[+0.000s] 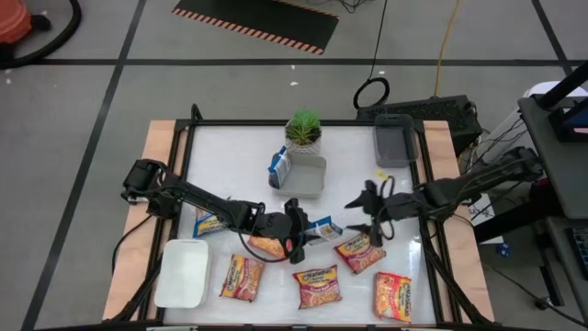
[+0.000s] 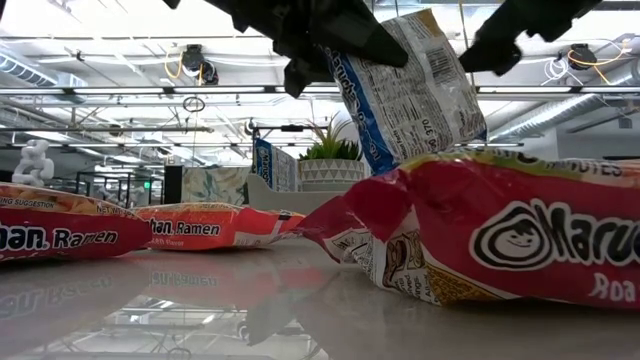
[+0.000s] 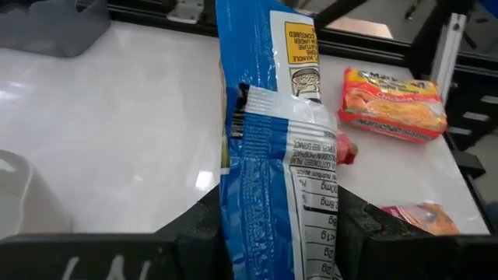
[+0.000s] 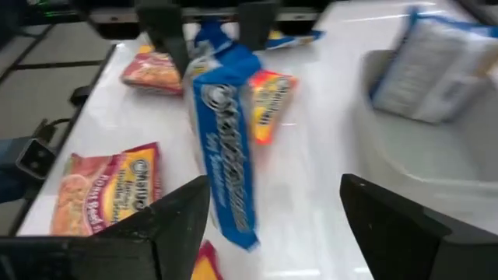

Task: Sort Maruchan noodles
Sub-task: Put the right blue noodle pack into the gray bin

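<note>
A blue-white Maruchan noodle packet [image 1: 323, 227] hangs above the middle of the table, and my left gripper [image 1: 301, 230] is shut on it. My right gripper [image 4: 274, 190] stands open just right of that packet, touching nothing. Another blue packet [image 1: 279, 166] leans on edge in a grey tray [image 1: 312, 179] at the far middle. A third blue packet [image 1: 209, 222] lies flat at the left. Several orange-red and pink-red packets [image 1: 317, 286] lie flat along the near side. My left gripper pinches the blue packet between its two fingers [image 3: 356, 233], on the flat faces at the packet's left end [image 3: 272, 225]. The fingers come from the table's left, slanting slightly down, along the packet's length. The packet stands on edge, lifted clear of the table, its free end [image 2: 420, 60] toward my right gripper.
A second grey tray [image 1: 393, 140] sits at the far right and a white tray [image 1: 182, 272] at the near left. A small potted plant [image 1: 304, 130] stands behind the middle tray. Bare white tabletop [image 1: 230, 156] lies at the far left.
</note>
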Available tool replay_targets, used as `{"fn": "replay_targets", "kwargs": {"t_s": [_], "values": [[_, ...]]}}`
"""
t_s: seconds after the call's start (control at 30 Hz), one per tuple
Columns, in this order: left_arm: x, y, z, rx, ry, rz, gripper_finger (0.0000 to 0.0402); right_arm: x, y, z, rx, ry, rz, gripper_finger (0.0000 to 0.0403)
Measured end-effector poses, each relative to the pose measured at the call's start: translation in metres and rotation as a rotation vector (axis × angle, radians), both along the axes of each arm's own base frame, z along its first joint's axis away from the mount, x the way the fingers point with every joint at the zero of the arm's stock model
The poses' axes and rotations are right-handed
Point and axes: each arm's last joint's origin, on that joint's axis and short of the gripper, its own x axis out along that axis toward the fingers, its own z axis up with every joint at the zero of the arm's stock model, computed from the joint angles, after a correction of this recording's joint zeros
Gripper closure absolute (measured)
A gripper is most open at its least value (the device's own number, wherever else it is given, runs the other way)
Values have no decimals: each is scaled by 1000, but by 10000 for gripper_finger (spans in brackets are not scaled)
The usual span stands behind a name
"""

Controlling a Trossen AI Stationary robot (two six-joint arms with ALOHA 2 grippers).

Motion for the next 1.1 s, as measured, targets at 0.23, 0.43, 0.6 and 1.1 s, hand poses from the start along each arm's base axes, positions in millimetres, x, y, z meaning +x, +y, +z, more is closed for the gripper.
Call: {"fn": "replay_targets", "kwargs": {"t_s": [0.23,0.43,0.6,1.1], "values": [[1,19,9,4,-40,176,272,-42,-8,20,129,-57,-92,125],[1,44,30,25,-93,389,272,-55,-6,29,168,-115,-74,127],[11,54,74,75,-135,439,272,-55,-5,28,146,-112,-53,127],[-8,82,142,135,34,784,273,-58,-6,29,98,-114,-23,127]]}}
